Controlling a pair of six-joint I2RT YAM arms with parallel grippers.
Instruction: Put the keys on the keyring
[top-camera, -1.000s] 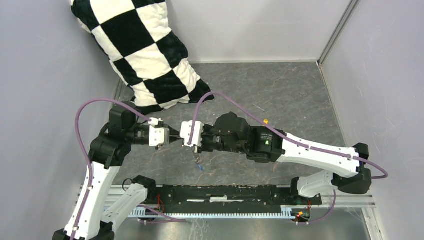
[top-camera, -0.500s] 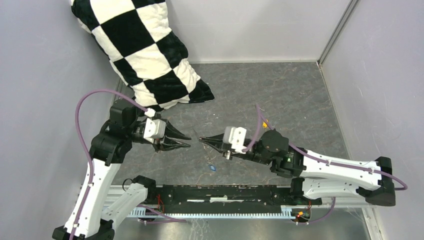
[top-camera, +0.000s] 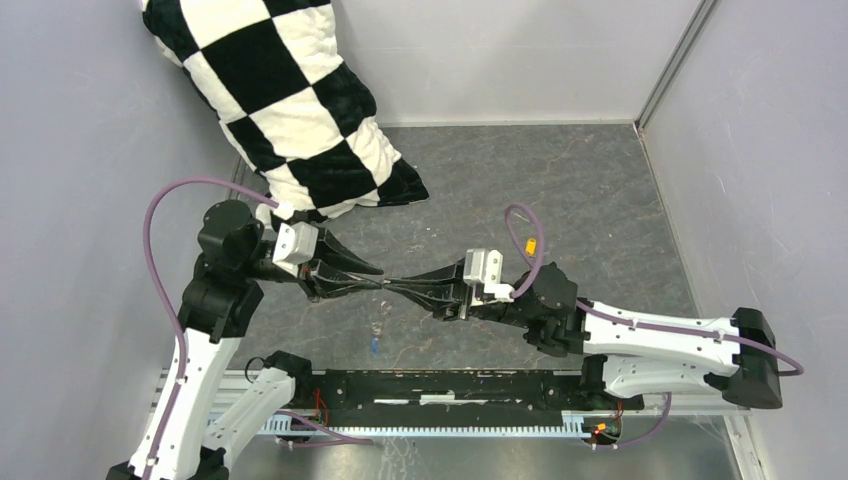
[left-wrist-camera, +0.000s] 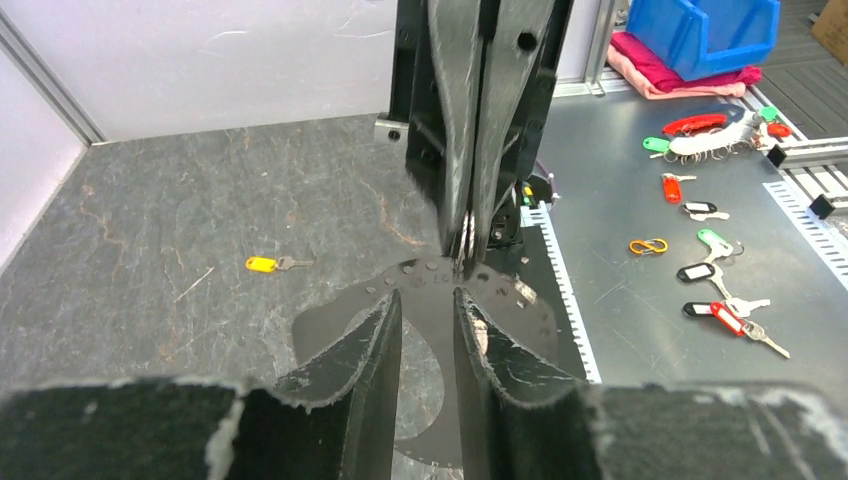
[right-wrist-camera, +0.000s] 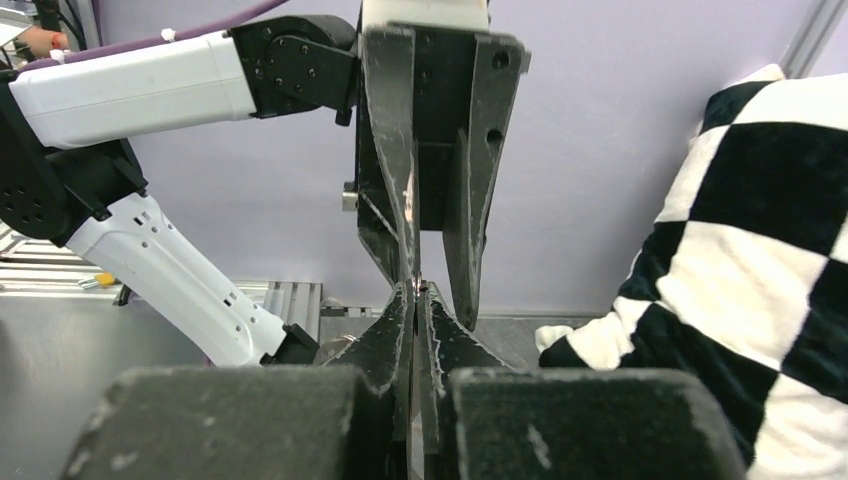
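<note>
Right claw pinching shut on a metal glint, ring or not, cannot tell. Left claw gaping narrowly at right claw's tip. Yellow key lying loose on the surface, well apart from right claw, unthreaded. Blue key showing just nearside of right claw's tip, threading unclear.

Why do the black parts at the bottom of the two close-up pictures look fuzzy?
Left wrist view: the left hand sits right by the lens, so its base blurs, while the yellow key is crisp. Right wrist view: same for the right hand; the pillow looks sharper. Top view: evenly lit, nothing fuzzy.
</note>
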